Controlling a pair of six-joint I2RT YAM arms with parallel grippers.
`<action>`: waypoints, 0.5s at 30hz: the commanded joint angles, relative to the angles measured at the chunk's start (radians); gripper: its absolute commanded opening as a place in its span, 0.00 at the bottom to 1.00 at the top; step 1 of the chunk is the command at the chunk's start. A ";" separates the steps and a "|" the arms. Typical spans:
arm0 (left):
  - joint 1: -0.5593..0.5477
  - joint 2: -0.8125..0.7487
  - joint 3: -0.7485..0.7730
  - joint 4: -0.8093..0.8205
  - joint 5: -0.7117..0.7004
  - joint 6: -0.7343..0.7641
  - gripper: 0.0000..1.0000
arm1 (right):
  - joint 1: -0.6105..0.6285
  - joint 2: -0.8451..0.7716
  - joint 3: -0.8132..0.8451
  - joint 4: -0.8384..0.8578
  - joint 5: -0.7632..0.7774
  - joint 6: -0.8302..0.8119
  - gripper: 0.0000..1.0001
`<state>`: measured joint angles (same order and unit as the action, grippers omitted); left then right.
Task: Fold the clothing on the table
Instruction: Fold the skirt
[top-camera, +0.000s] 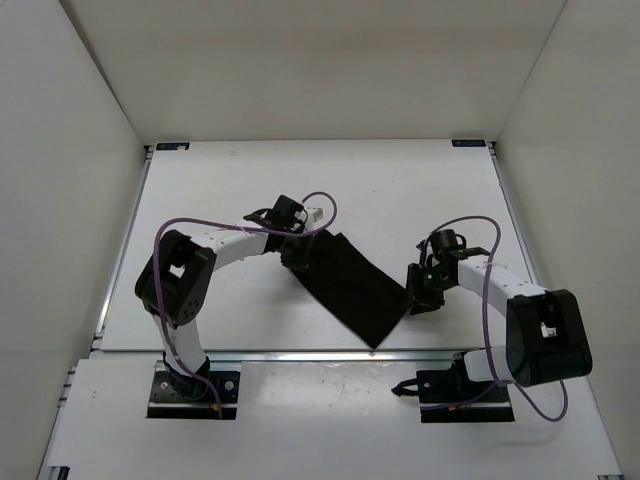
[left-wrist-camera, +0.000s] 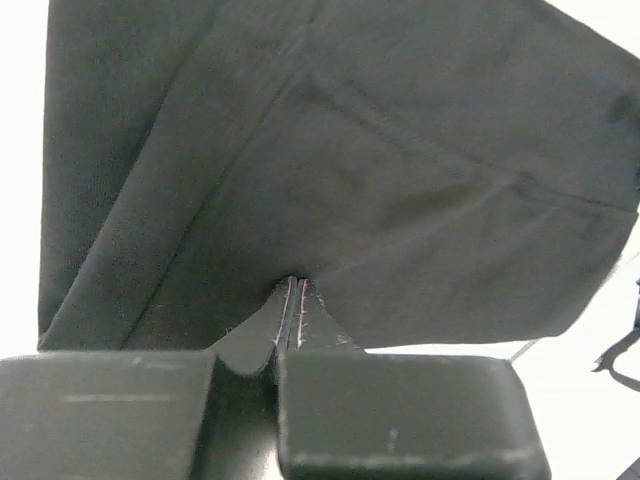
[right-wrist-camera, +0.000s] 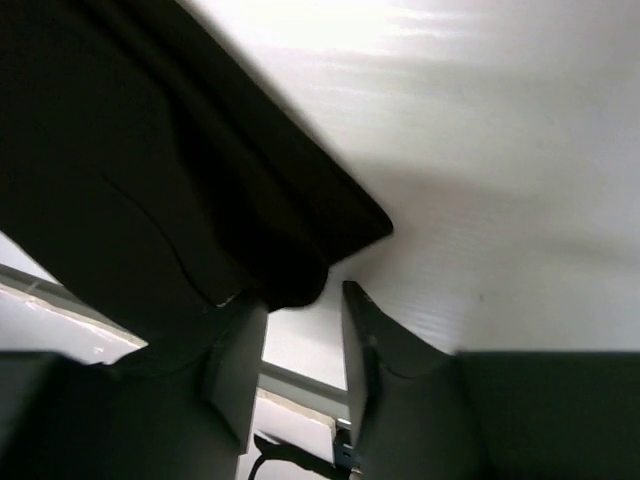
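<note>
Clothing (top-camera: 345, 285) lay across your table (top-camera: 220, 180), left gripper (left-wrist-camera: 292, 300) clamped on one edge; your right gripper (right-wrist-camera: 300, 305) (jaws apart) barely reached a corner, which could slip out on lifting.

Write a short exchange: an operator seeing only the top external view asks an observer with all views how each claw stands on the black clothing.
Operator: Is the left claw gripping the clothing?
Observer: Yes. Left wrist view: its fingers are shut on a pinched seam edge.
Operator: And the right claw?
Observer: Right wrist view: its jaws stand apart; a rolled cloth corner sits at the gap, against one finger, with white table showing between them.
</note>
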<state>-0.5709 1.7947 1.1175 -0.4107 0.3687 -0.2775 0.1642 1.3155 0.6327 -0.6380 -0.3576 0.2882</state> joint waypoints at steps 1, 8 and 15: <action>-0.006 0.009 -0.013 -0.005 -0.027 0.005 0.00 | 0.029 0.045 0.059 0.035 0.023 -0.004 0.31; 0.009 -0.004 -0.050 -0.043 -0.053 0.009 0.00 | -0.006 0.125 0.143 0.063 0.035 -0.017 0.24; 0.026 -0.075 -0.123 -0.028 -0.071 -0.022 0.00 | -0.009 0.344 0.359 0.066 0.068 -0.115 0.28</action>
<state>-0.5510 1.7805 1.0275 -0.4335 0.3271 -0.2901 0.1547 1.5879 0.8898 -0.6106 -0.3267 0.2413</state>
